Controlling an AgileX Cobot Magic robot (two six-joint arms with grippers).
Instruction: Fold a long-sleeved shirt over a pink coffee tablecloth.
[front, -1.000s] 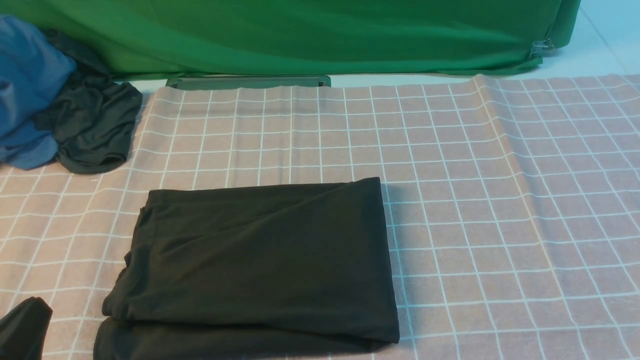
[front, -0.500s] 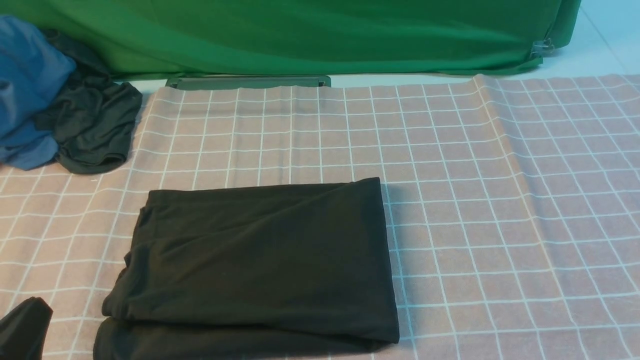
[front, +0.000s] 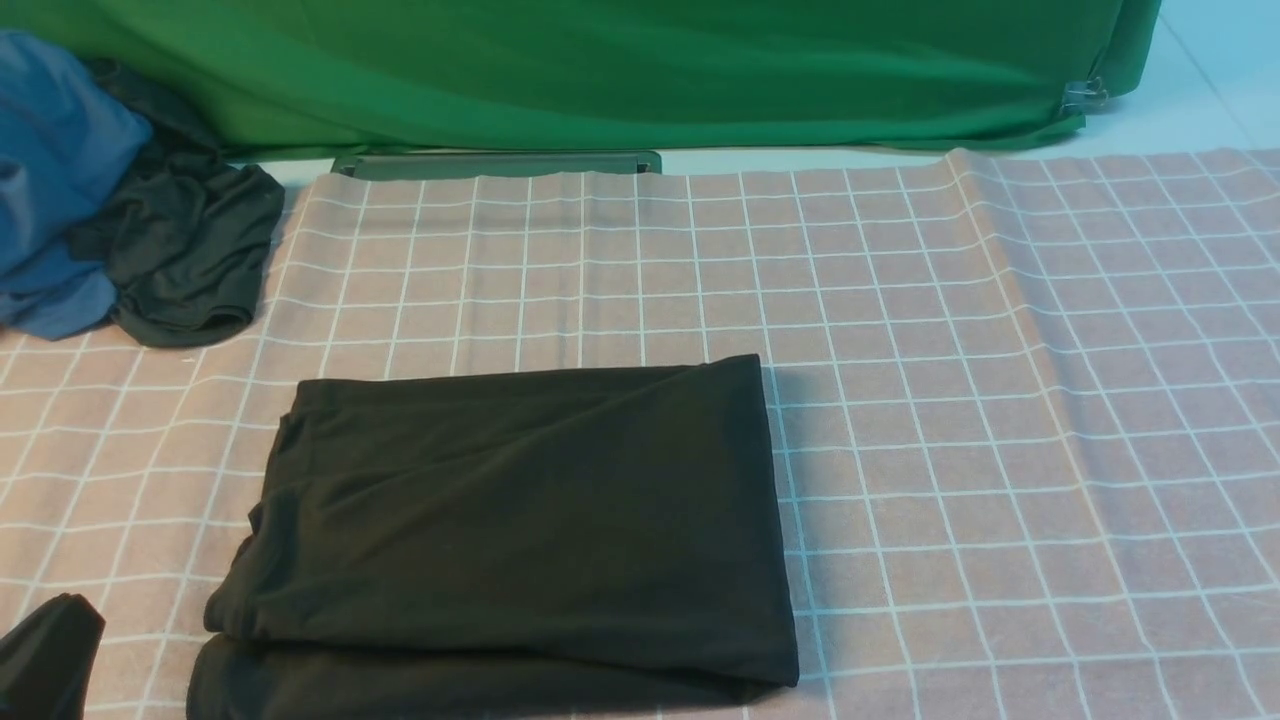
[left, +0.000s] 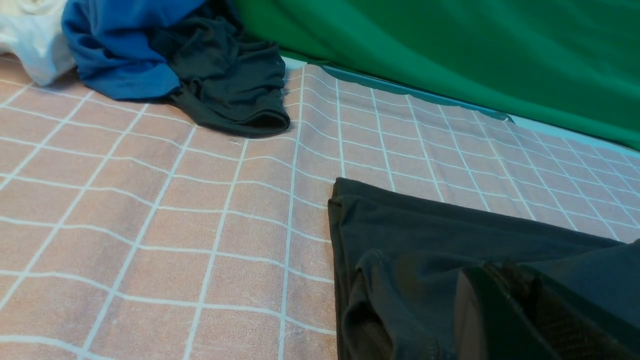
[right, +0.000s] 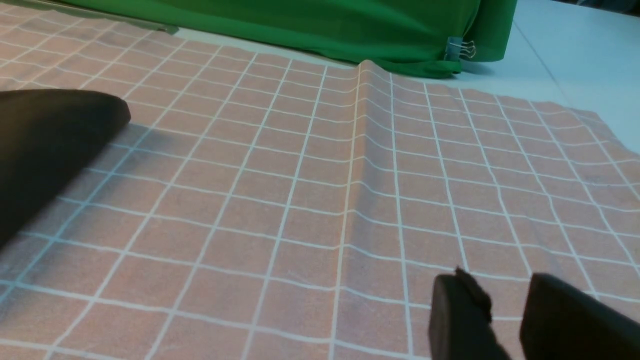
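Observation:
The long-sleeved shirt (front: 510, 520) lies folded into a black rectangle on the pink coffee tablecloth (front: 1000, 420), near the front and left of centre; no print or label shows. My left gripper (front: 48, 652) sits at the bottom left corner of the front view, just left of the shirt's lower edge. In the left wrist view the left gripper (left: 497, 272) is shut, with the shirt (left: 450, 235) behind it and nothing seen between its jaws. My right gripper (right: 505, 290) hangs open over bare tablecloth (right: 300, 190), well away from the shirt's corner (right: 45, 140). It does not show in the front view.
A blue garment (front: 50, 170) and a dark grey garment (front: 180, 250) are heaped at the back left, with a white cloth (left: 30, 35) beside them. A green cloth (front: 600, 70) hangs along the back, clipped at its right end (front: 1085, 97). A raised crease (front: 990, 250) runs down the tablecloth's right part.

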